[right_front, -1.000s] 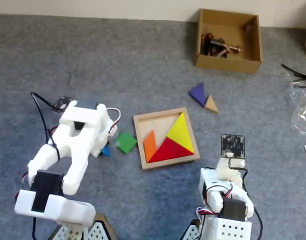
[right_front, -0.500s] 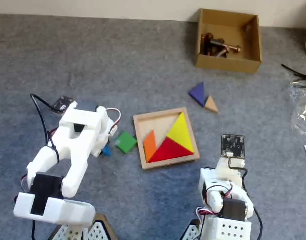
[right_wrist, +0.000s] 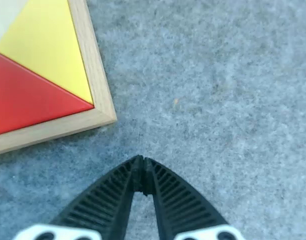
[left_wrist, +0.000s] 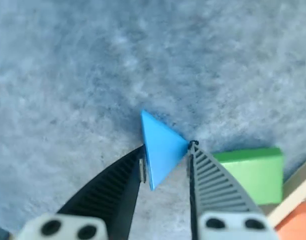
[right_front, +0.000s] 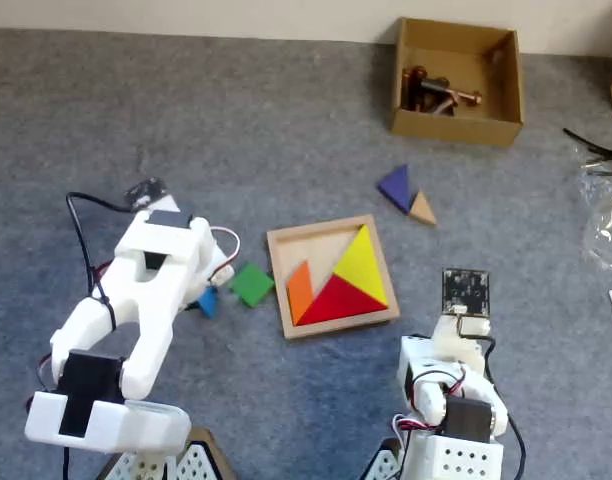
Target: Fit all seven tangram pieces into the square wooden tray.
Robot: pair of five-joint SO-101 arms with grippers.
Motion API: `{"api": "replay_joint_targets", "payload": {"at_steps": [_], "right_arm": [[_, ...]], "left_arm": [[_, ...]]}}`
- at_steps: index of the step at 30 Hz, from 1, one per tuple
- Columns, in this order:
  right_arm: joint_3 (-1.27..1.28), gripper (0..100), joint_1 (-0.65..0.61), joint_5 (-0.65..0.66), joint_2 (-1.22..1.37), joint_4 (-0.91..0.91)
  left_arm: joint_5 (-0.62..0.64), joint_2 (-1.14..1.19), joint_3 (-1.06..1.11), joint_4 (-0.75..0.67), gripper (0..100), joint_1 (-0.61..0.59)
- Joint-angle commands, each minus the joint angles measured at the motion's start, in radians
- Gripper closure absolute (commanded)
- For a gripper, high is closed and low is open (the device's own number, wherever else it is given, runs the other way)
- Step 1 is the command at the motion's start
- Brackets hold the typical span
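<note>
Your left end effector (left_wrist: 166, 149) is clamped on the light blue triangular piece (left_wrist: 162, 150), one finger against each side of it, low over the grey bench (right_front: 236, 120). You cannot tell from the wrist view whether the piece is lifted or resting on the surface. In the high view it shows as a sliver (right_front: 206, 301) at the edge of the left arm. The green square piece (right_front: 252, 284) lies flat just beside it, between it and the square wooden tray (right_front: 319, 226).

The tray sits near the middle of the bench and holds three pieces: an orange piece (right_front: 300, 290) on the side nearest the green square, a red triangle (right_front: 341, 298) along the edge nearest the arms, and a yellow triangle (right_front: 361, 262) touching the red one. The part of the tray floor farthest from the arms is bare wood.

A dark blue triangle (right_front: 395, 186) and a small tan triangle (right_front: 421, 208) lie touching on the bench beyond the tray. Past them is a cardboard box (right_front: 456, 130).

Your right end effector (right_wrist: 143, 172) has its fingers together, gripping nothing, above bare bench near a corner of the tray.
</note>
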Motion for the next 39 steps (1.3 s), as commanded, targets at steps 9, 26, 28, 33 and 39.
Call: {"api": "replay_joint_targets", "payload": {"at_steps": [9, 26, 28, 33, 39], "right_arm": [[0.114, 99.4, -0.016, -0.011, -0.015, -0.016], [0.114, 99.4, -0.016, -0.011, -0.015, -0.016], [0.114, 99.4, -0.016, -0.011, -0.015, -0.016], [0.114, 99.4, -0.016, -0.011, -0.015, -0.016], [0.114, 99.4, -0.016, -0.011, -0.015, -0.016]], "left_arm": [[-0.740, -0.004, 0.077, 0.017, 87, -0.019], [-1.037, -0.015, 0.035, 0.051, 87, -0.019], [-1.037, -0.015, 0.033, 0.051, 87, -0.019], [-1.036, -0.015, -0.008, 0.078, 87, -0.019], [-1.036, -0.015, -0.041, 0.101, 83, -0.019]]}}
